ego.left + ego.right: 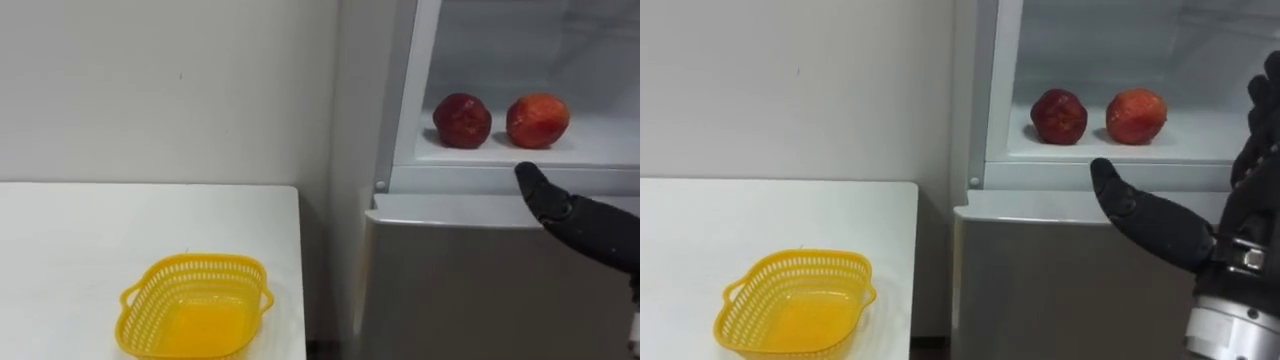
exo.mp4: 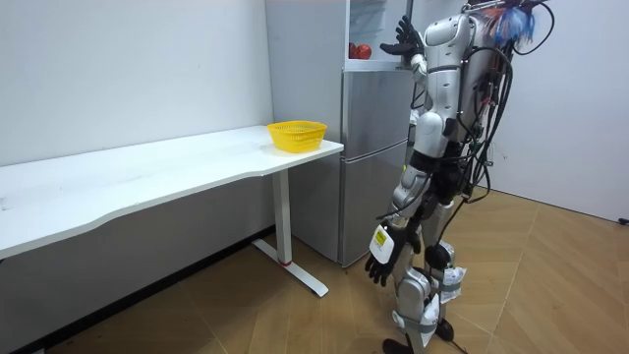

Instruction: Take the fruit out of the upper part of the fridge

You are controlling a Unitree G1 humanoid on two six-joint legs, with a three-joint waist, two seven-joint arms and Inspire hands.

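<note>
White wall (image 1: 150, 80) runs behind a white table (image 1: 90, 240) that butts up near a grey fridge (image 1: 480, 290), and the robot stands close in front of that fridge with the table on its left. One yellow plastic basket (image 1: 195, 305) sits at the table's near corner beside the fridge. It holds nothing, and it is likely parked there as the drop-off, within an arm's swing of the shelf. The fridge's upper compartment is open and its lower door is closed. On the white upper shelf (image 1: 600, 150) lie two apples, side by side and slightly apart: a dark red apple (image 1: 462, 120) nearer the compartment's left wall and a lighter red apple (image 1: 537, 120) to its right. Both rest near the shelf's front edge, so a hand can reach them without going deep. The right hand (image 1: 1155, 228) is raised just below and in front of that edge. Its fingers (image 1: 1268, 100) are spread apart from the thumb and hold nothing, which reads as a hand shaped ahead of a grasp, probably for one of the two apples. The left hand (image 2: 381, 265) hangs by the thigh in the room view, with loose fingers, nothing in them and no part in the reach. Neither apple is touched yet, so the retrieval looks barely begun.
</note>
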